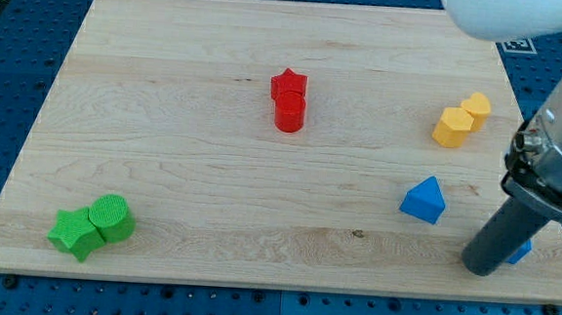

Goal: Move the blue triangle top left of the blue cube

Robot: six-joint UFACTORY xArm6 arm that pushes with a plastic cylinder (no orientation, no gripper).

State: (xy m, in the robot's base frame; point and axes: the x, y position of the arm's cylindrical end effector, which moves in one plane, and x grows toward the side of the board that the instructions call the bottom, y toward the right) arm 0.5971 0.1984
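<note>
Item one, nearest you on the right: my tip (482,268), the lower end of the dark rod, resting on the wooden board (192,181) close to its near edge. You see no fingers on this rod, so there is nothing released or clenched to report; it holds nothing.

Item two: the blue cube (521,253), mostly hidden behind the rod, only a small corner showing just to the right of my tip. You cannot tell whether the rod touches it.

Item three: the blue triangle (424,200), left of my tip and slightly farther back, near it but apart, with bare board between them.

Item four, near left corner: a green star-like block (74,233) and a green cylinder (112,217), touching each other, well apart from everything else.

Item five, farther back on the right: two yellow blocks, a hexagonal one (451,127) and a heart-shaped one (477,108) just behind it, touching.

Item six, farthest back, around the middle: a red cylinder (290,111) with a red star (288,84) directly behind it, in contact.
</note>
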